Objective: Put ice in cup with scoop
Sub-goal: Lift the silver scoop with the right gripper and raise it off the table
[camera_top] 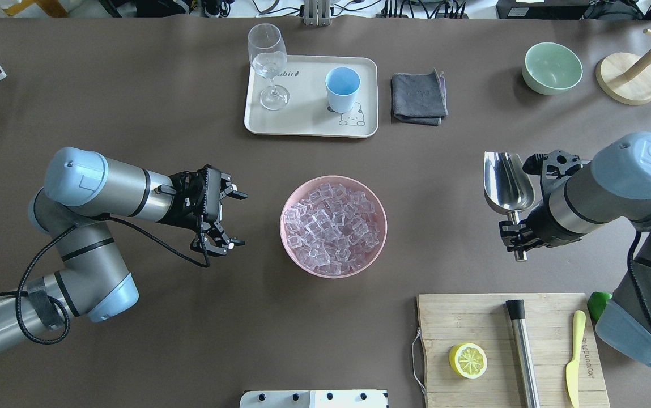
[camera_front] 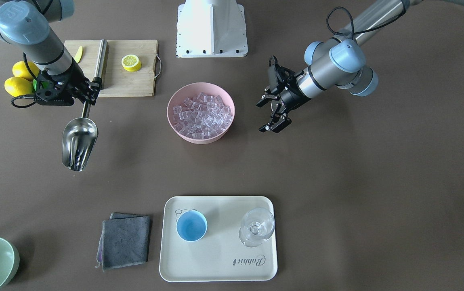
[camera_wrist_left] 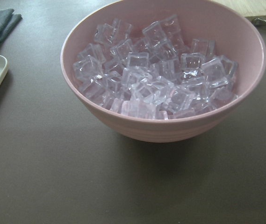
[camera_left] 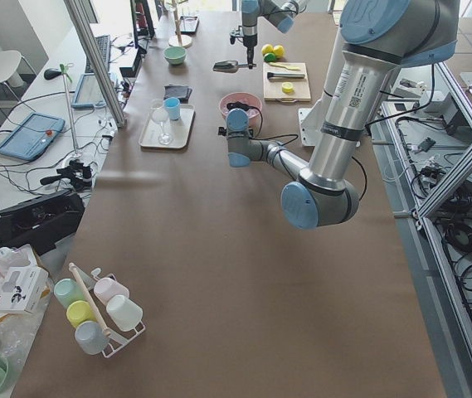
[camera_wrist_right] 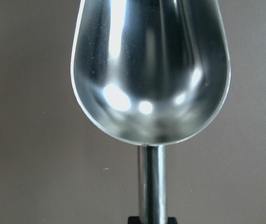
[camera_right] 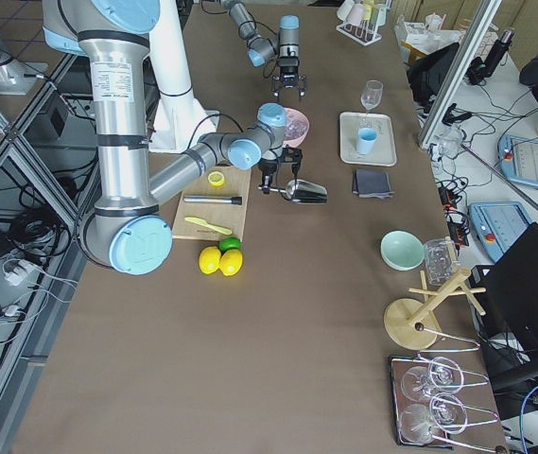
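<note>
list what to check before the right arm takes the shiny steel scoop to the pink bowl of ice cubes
1. Grip: right gripper shut on the shiny steel scoop by its rod handle: ok.
2. Scoop trough empty: ok.
3. Supply: clear ice cubes heaped in the round pink bowl: ok.
4. Clearance: left gripper open, apart from bowl: ok.
5. Target: small light-blue cup upright, empty, on the cream tray: ok.
6. Grip tightness on handle: cannot tell.

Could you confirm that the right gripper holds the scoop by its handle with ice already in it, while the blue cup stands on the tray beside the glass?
Not quite: the scoop is empty; the right wrist view shows a bare trough. The rest holds: the right gripper grips its handle, and the cup stands on the tray beside the glass.
</note>
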Robot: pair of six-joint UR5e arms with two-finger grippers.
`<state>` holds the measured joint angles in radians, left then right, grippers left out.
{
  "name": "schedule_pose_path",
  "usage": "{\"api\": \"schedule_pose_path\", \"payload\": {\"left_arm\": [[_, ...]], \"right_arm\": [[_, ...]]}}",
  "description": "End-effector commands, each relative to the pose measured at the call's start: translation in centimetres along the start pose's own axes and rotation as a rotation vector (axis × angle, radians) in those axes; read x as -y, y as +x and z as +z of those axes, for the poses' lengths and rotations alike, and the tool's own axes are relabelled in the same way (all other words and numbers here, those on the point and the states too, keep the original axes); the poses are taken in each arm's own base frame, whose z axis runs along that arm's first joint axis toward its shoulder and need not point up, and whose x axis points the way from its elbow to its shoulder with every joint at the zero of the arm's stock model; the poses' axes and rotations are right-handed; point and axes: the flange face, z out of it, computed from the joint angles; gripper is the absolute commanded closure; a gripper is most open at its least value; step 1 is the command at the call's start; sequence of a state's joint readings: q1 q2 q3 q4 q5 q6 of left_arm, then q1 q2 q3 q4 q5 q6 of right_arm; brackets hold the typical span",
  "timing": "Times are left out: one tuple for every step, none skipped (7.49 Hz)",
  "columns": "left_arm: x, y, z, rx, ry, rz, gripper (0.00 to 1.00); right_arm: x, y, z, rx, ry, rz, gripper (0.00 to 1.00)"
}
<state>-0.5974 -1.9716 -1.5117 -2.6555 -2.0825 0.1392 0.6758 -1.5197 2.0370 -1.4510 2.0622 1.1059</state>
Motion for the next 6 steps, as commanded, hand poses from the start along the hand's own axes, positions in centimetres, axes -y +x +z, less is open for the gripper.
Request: {"api": "schedule_pose_path", "payload": {"left_arm": [[0.2,-0.2,0.6,-0.012,0.004,0.002,0.01],[0.4,-0.1,0.9,-0.019,0.007,0.003,0.01],[0.7,-0.5,1.4,-0.018,0.005,0.002,0.01],[0.8,-0.6,1.4,-0.017,0.006,0.005,0.01],[0.6,-0.7,1.3,-0.013,0.006,0.003,0.01],[1.0,-0.5,1.6,-0.019,0.009,0.005,0.01]], "right_arm": [[2.3,5.9,-5.5,-0.065,0.087,-0.330,1.00],[3.4,6.6,-7.2,-0.088,0.098,-0.390,1.00],[3.9,6.6,-7.6,-0.105,0.096,-0.463,1.00],[4.5,7.1,-7.8,-0.134,0.032,-0.547,1.00],[5.6,5.1,-8.4,-0.200,-0.067,-0.673,1.00],[5.8,4.0,-9.4,-0.228,-0.147,-0.762,1.00]]}}
